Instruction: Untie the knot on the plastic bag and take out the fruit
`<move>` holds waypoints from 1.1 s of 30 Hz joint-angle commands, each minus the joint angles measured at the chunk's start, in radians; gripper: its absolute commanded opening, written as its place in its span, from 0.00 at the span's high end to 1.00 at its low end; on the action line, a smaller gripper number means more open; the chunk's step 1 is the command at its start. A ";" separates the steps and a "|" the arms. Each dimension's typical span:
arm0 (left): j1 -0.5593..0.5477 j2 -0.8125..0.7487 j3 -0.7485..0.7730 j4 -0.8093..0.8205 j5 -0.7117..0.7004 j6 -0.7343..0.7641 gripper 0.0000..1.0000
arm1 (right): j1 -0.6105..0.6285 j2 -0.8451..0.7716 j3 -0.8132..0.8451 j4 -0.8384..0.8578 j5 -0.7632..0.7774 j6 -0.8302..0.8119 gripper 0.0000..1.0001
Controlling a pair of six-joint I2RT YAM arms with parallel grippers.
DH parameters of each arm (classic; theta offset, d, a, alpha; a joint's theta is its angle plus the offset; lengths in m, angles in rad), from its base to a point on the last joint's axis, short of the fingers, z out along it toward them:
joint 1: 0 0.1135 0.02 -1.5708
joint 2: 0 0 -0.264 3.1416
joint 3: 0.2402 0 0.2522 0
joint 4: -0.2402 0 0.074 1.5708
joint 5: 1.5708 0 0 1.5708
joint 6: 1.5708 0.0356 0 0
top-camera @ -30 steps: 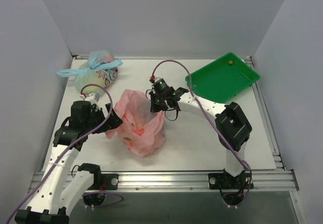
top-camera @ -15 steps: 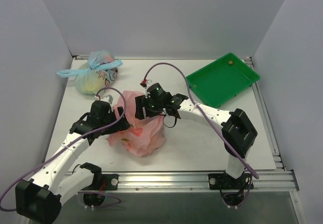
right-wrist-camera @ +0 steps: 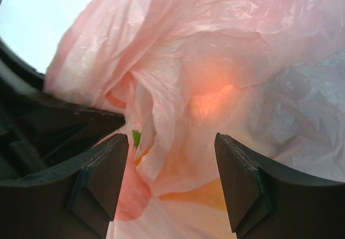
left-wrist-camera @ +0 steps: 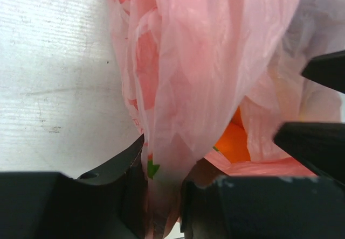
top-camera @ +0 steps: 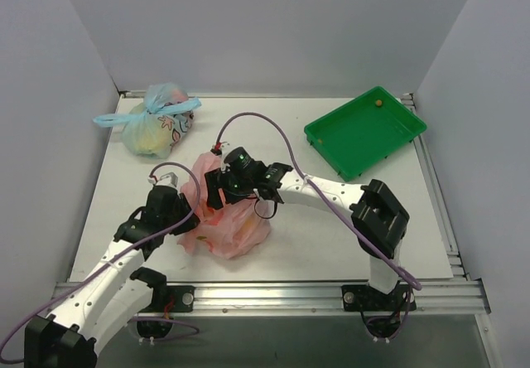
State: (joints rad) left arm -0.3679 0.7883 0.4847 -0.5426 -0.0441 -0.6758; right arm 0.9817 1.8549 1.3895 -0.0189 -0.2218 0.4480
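Note:
The pink plastic bag (top-camera: 232,223) lies crumpled at the middle of the table. At its left edge my left gripper (top-camera: 187,211) is shut on a fold of the bag's plastic (left-wrist-camera: 161,190). My right gripper (top-camera: 214,196) hangs open over the bag's top, and pink film (right-wrist-camera: 178,88) fills the space between its fingers (right-wrist-camera: 102,180) without being pinched. An orange fruit (left-wrist-camera: 235,142) shows through the plastic, and another warm orange shape (right-wrist-camera: 207,102) glows through the film. The knot is hidden in the folds.
A second bag with a light-blue tie (top-camera: 154,126) sits at the back left. A green tray (top-camera: 364,132) holding one small item stands at the back right. White walls close in the table on three sides.
My left gripper moved in to the bag's left side and closed on a fold. My right gripper opened and shifted left, over the bag's top.

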 commanded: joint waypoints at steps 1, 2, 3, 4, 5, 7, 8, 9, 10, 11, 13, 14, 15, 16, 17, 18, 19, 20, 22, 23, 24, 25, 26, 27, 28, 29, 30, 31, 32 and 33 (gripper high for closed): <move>-0.006 -0.049 -0.005 0.093 0.013 -0.015 0.68 | 0.002 0.033 0.058 0.011 0.024 -0.008 0.35; -0.006 -0.058 -0.006 0.096 0.016 -0.015 0.68 | 0.002 0.049 0.066 0.011 0.022 -0.008 0.35; -0.006 -0.058 -0.008 0.104 0.023 -0.011 0.69 | 0.005 0.055 0.072 0.011 0.022 -0.011 0.35; -0.006 -0.060 -0.008 0.108 0.029 -0.010 0.69 | 0.006 0.062 0.078 0.011 0.025 -0.012 0.35; -0.006 -0.060 -0.008 0.112 0.033 -0.010 0.69 | 0.008 0.076 0.092 0.011 0.029 -0.015 0.35; -0.006 -0.055 -0.009 0.119 0.042 -0.008 0.69 | 0.015 0.090 0.106 0.011 0.045 -0.026 0.36; -0.006 -0.049 -0.009 0.124 0.044 -0.008 0.69 | 0.018 0.105 0.118 0.011 0.070 -0.032 0.37; -0.006 -0.047 -0.009 0.125 0.044 -0.007 0.69 | 0.023 0.112 0.127 0.008 0.085 -0.041 0.38; -0.006 -0.046 -0.008 0.127 0.044 -0.007 0.69 | 0.025 0.118 0.135 0.001 0.108 -0.048 0.41; -0.006 -0.044 -0.009 0.128 0.044 -0.005 0.69 | 0.026 0.128 0.138 -0.015 0.165 -0.049 0.43; -0.006 -0.044 -0.002 0.125 0.044 -0.004 0.69 | 0.025 0.132 0.138 -0.038 0.247 -0.049 0.58; -0.006 -0.046 -0.001 0.125 0.044 -0.001 0.69 | 0.022 0.127 0.134 -0.045 0.286 -0.049 0.64; -0.006 -0.047 0.002 0.121 0.041 -0.001 0.69 | 0.018 0.124 0.120 -0.050 0.367 -0.054 0.69; -0.006 -0.044 0.005 0.119 0.035 -0.001 0.69 | 0.009 0.107 0.112 -0.064 0.399 -0.054 0.79; -0.005 -0.043 0.011 0.116 0.018 -0.005 0.69 | 0.000 0.101 0.105 -0.075 0.436 -0.051 0.84; -0.005 -0.040 0.012 0.104 0.004 -0.010 0.69 | -0.009 0.087 0.097 -0.081 0.481 -0.049 0.87; -0.005 -0.037 0.015 0.098 -0.008 -0.014 0.69 | -0.021 0.073 0.067 -0.088 0.499 -0.033 0.94; -0.005 -0.028 0.017 0.093 -0.020 -0.019 0.69 | -0.056 0.035 0.050 -0.088 0.506 -0.022 0.96; -0.005 -0.017 0.023 0.086 -0.057 -0.031 0.65 | -0.099 -0.008 -0.015 -0.090 0.512 0.006 0.99; -0.003 -0.006 0.025 0.086 -0.068 -0.034 0.64 | -0.139 -0.052 -0.038 -0.090 0.510 0.026 1.00; -0.003 0.002 0.031 0.087 -0.089 -0.039 0.63 | -0.161 -0.074 -0.055 -0.089 0.510 0.031 1.00; -0.003 0.014 0.034 0.086 -0.106 -0.044 0.61 | -0.178 -0.094 -0.072 -0.085 0.509 0.034 1.00; -0.002 0.020 0.038 0.086 -0.120 -0.047 0.60 | -0.193 -0.132 -0.104 -0.084 0.504 0.037 1.00; -0.002 0.028 0.043 0.089 -0.134 -0.051 0.60 | -0.225 -0.149 -0.116 -0.081 0.498 0.040 1.00; -0.002 0.035 0.057 0.092 -0.163 -0.051 0.58 | -0.239 -0.166 -0.128 -0.076 0.490 0.041 1.00; 0.001 0.054 0.063 0.096 -0.177 -0.050 0.57 | -0.256 -0.190 -0.145 -0.075 0.472 0.046 1.00; 0.004 0.064 0.072 0.104 -0.189 -0.042 0.56 | -0.285 -0.201 -0.153 -0.075 0.464 0.055 1.00; 0.007 0.089 0.098 0.105 -0.203 -0.038 0.54 | -0.302 -0.220 -0.158 -0.072 0.455 0.060 1.00; 0.021 0.103 0.113 0.109 -0.204 -0.031 0.52 | -0.316 -0.227 -0.168 -0.069 0.431 0.066 1.00; 0.030 0.115 0.133 0.112 -0.200 -0.016 0.49 | -0.334 -0.232 -0.172 -0.066 0.415 0.066 1.00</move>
State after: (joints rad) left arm -0.3614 0.8768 0.5278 -0.4633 -0.1787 -0.7124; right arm 0.6704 1.6726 1.2369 -0.0841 0.1936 0.4889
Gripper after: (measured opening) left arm 0.487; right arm 0.037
